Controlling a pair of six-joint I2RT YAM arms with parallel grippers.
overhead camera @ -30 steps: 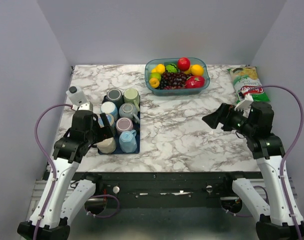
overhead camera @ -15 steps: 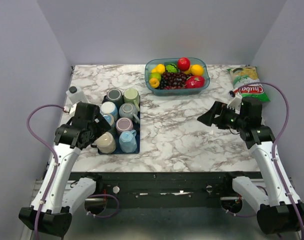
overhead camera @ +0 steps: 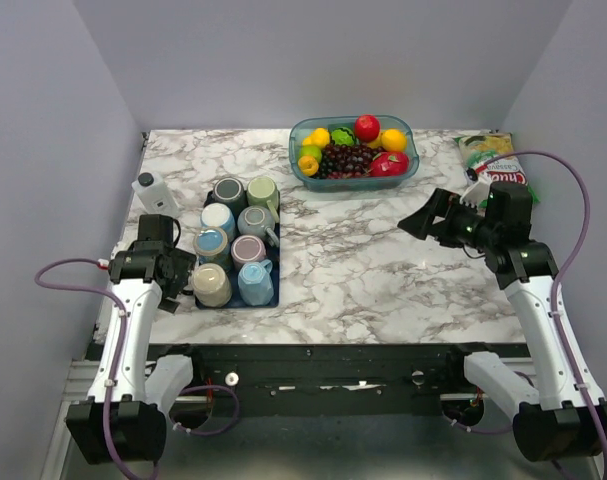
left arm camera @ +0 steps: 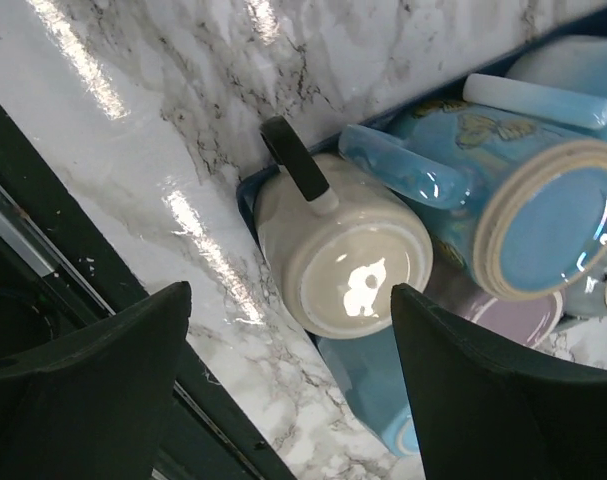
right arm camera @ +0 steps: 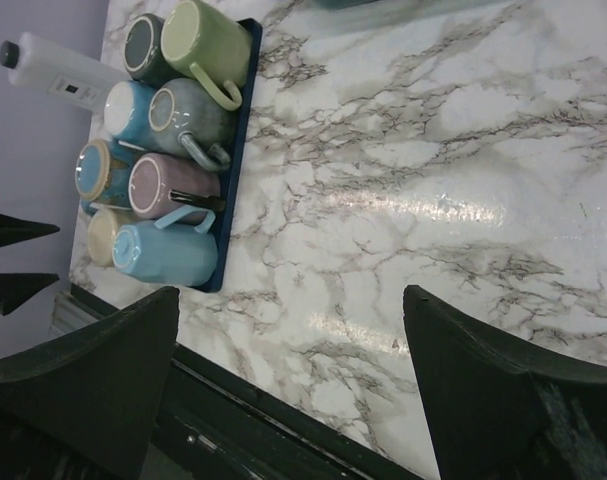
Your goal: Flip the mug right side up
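The left arm crouches near-left, left fingers [overhead camera: 183, 272] wide, empty, facing the inverted mug [overhead camera: 211, 286]; right fingers [overhead camera: 415, 222] hover right, wide, empty.

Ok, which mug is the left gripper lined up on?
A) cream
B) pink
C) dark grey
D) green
A: in the left wrist view the cream mug, base up, sits centred just ahead of the open left gripper.

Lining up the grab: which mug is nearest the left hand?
The cream ceramic mug with the dark handle, at the near-left corner of the blue tray.
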